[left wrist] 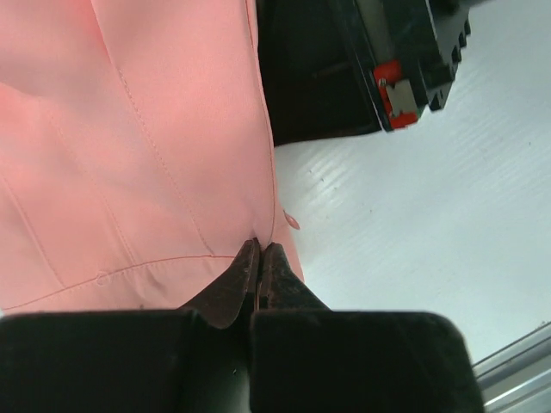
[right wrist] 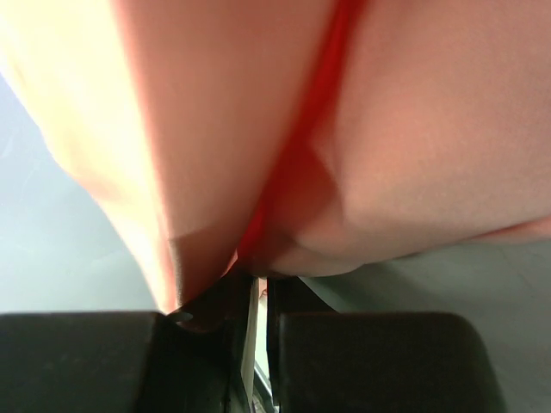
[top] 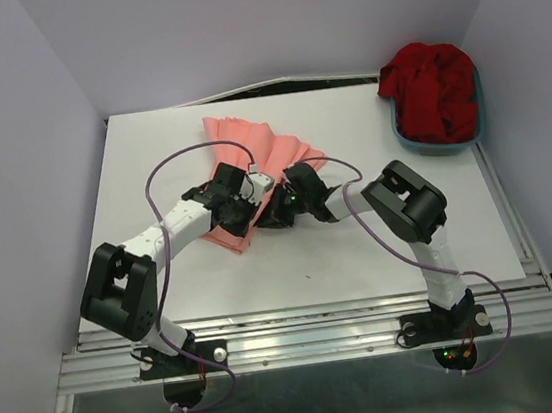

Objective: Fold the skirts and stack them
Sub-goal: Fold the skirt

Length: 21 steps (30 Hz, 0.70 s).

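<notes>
The salmon-pink pleated skirt [top: 254,149] lies in the middle of the white table [top: 362,246], its near part bunched under both arms. My left gripper [top: 250,191] is shut on the skirt's near edge [left wrist: 172,172], fingertips pinched together at the hem. My right gripper [top: 289,193] is shut on a fold of the same skirt [right wrist: 224,129], which hangs over its jaws. The two grippers sit close together, almost touching. A deep red skirt [top: 433,86] lies crumpled at the back right.
The red skirt sits in a teal plastic basin [top: 437,146] at the table's back right corner. Purple cables loop over both arms. A metal rail runs along the table's near edge [top: 312,338].
</notes>
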{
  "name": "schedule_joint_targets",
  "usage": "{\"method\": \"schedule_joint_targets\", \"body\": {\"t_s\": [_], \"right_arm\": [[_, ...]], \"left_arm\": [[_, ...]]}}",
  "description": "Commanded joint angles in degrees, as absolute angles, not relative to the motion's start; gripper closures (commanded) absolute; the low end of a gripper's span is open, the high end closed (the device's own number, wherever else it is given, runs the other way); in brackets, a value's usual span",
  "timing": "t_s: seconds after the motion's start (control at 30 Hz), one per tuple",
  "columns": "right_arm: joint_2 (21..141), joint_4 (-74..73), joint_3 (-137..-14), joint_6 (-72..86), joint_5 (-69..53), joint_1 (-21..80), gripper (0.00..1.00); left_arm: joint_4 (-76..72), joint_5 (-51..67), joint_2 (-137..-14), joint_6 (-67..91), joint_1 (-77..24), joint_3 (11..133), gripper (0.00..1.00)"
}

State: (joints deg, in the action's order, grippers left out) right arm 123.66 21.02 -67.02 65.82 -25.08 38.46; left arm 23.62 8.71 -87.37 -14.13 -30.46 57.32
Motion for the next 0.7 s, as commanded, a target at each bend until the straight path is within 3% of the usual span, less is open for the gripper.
{"method": "schedule_joint_targets", "body": {"t_s": [0.0, 0.3, 0.47, 0.67], "right_arm": [[125.68, 14.59, -66.45, 63.46, -17.67, 38.76, 0.99], [125.42, 13.54, -66.88, 62.49, -17.67, 38.76, 0.99], [121.04, 5.64, -66.53, 55.92, -16.35, 35.79, 0.78], [113.48, -5.79, -65.57, 45.90, -16.42, 24.90, 0.76]], "left_arm": [[26.72, 12.57, -88.33, -14.15, -31.46, 55.99, 1.00], [26.37, 13.71, -96.04, -13.27, -31.64, 57.21, 1.00], [27.51, 15.12, -100.10, -13.18, -30.41, 58.89, 1.00], [28.12, 16.61, -100.90, -14.15, -29.71, 58.54, 0.98]]}}
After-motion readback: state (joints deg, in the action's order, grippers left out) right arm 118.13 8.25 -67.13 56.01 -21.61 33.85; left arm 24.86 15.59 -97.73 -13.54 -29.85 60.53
